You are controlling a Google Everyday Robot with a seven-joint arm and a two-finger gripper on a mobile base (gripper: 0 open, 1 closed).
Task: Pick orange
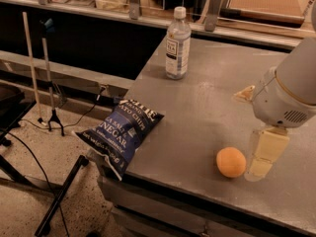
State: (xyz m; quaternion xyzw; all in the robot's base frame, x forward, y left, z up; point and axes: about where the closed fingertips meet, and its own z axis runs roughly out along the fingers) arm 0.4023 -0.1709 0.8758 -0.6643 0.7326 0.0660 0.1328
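Note:
The orange (231, 162) is a small round fruit lying on the grey table (207, 102) near its front edge. My gripper (260, 168) hangs from the white arm (289, 95) at the right and reaches down toward the tabletop, still above it, just right of the orange, very close to it. It holds nothing that I can see.
A blue chip bag (119, 134) lies over the table's left front corner, partly overhanging. A clear water bottle (177, 44) stands upright at the back left. A stand with thin legs (49, 73) and cables are on the floor to the left. A counter with clutter runs along the back.

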